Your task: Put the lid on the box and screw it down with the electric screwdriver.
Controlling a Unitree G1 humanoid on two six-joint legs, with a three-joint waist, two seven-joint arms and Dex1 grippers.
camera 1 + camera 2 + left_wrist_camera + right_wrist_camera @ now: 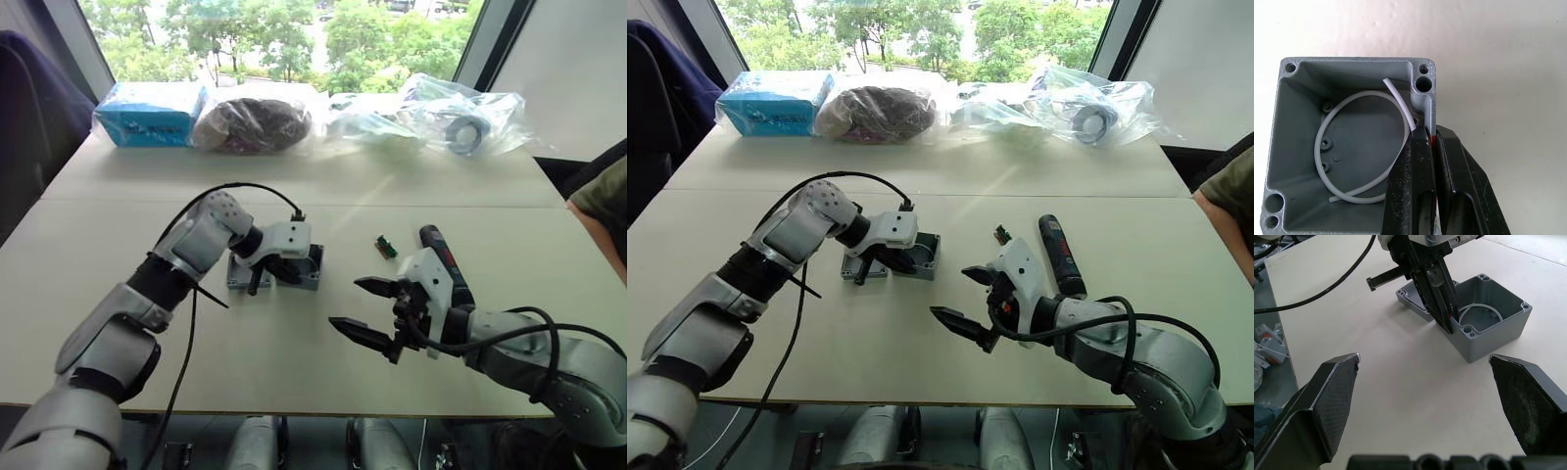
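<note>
The box (312, 266) stands open-side-up mid-table, with a loop of white tubing (1359, 147) lying inside it. My left gripper (1432, 134) is shut on one of the box's walls, where a red mark peeks out between the fingers. The lid (238, 278) lies flat on the table, touching the box on its left side. To the right and nearer the front edge, my right gripper (345, 304) hovers open and empty, pointing toward the box (1493, 328). The electric screwdriver (446, 262) lies on the table behind my right wrist.
A small green connector (386, 247) lies between the box and the screwdriver. A blue packet (152, 113) and several plastic bags (460, 117) line the far edge. A person's sleeve (602, 201) shows at the right edge. A black cable (245, 188) arcs over my left arm.
</note>
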